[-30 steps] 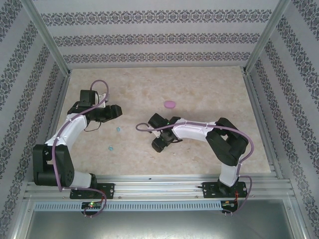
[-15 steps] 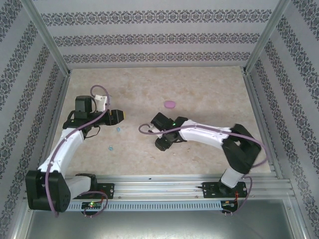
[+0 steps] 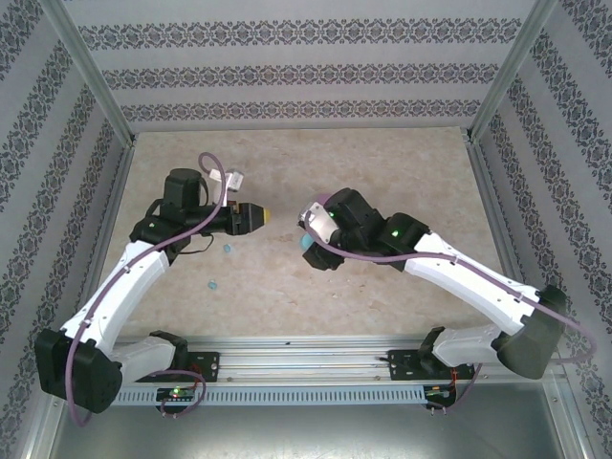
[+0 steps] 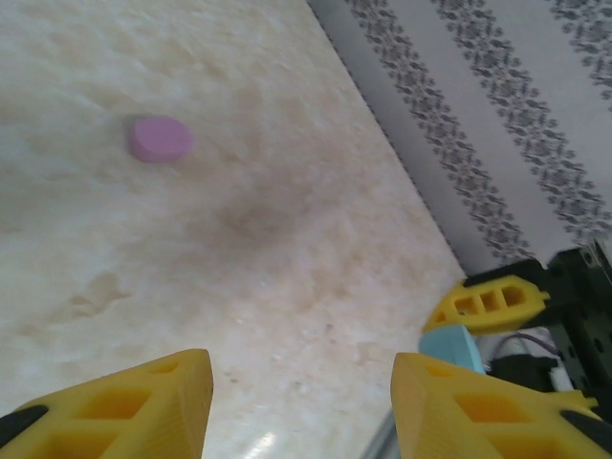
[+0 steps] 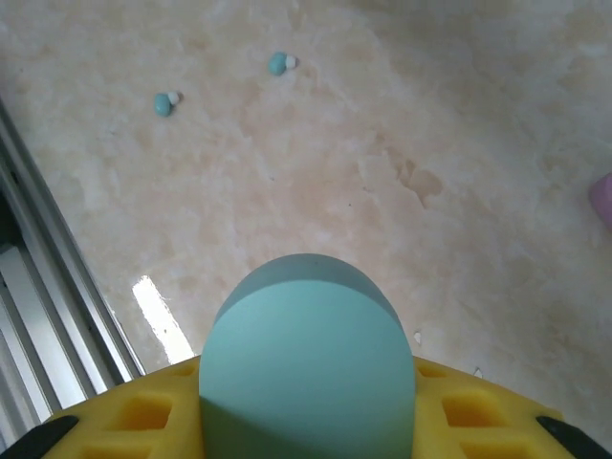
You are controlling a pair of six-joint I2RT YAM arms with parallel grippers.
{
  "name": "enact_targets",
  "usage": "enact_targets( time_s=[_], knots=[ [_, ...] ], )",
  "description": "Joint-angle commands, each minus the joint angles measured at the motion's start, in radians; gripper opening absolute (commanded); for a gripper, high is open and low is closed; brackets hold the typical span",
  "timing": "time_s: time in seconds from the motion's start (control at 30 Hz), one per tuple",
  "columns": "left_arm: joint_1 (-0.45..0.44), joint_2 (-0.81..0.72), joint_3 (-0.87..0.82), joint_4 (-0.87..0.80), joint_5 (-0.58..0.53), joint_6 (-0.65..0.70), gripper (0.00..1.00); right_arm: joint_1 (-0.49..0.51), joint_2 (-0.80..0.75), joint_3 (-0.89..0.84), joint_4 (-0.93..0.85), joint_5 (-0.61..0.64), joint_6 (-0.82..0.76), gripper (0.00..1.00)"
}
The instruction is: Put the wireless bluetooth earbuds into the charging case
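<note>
On the left we see the left gripper (image 4: 301,406) above the table (image 3: 382,163). Its yellow fingers (image 4: 143,402) stand apart and nothing is between them. Close to it, a blue earbud (image 3: 228,248) lies on the table, and a second blue earbud (image 3: 211,284) lies nearer to the arm bases, apart from the first. In the middle, the right gripper (image 3: 310,237) is closed on the turquoise case (image 5: 306,363). Both earbuds are outside this case. The pink case (image 4: 161,139) lies flat on the table, apart from both grippers.
</note>
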Motion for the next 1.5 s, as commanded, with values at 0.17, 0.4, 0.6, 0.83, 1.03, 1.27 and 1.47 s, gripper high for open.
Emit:
enact_targets(
  time_s=[0.17, 0.4, 0.6, 0.83, 1.03, 1.27, 1.47],
  knots=[
    [-0.165, 0.068, 0.032, 0.032, 0.079, -0.245, 0.52, -0.012, -0.028, 0.023, 0.0, -0.034, 0.026, 0.31],
    [-0.241, 0.103, 0.017, 0.188, 0.1, -0.348, 0.52, -0.019, -0.017, 0.027, 0.0, -0.041, 0.028, 0.31],
    [-0.263, 0.139, 0.012, 0.199, 0.098, -0.354, 0.51, -0.023, -0.02, 0.028, 0.021, -0.059, 0.037, 0.31],
    [-0.266, 0.161, 0.002, 0.255, 0.121, -0.388, 0.3, -0.048, -0.017, 0.017, 0.026, -0.069, 0.048, 0.32],
    [-0.262, 0.169, 0.011, 0.272, 0.108, -0.416, 0.17, -0.077, -0.033, 0.019, 0.028, -0.051, 0.093, 0.56],
    [-0.174, 0.133, -0.052, 0.399, 0.067, -0.52, 0.14, -0.118, -0.116, 0.017, 0.054, -0.075, 0.291, 0.7],
    [-0.106, 0.102, -0.077, 0.501, 0.047, -0.606, 0.14, -0.21, -0.236, -0.107, 0.188, -0.072, 0.659, 0.75]
  ],
)
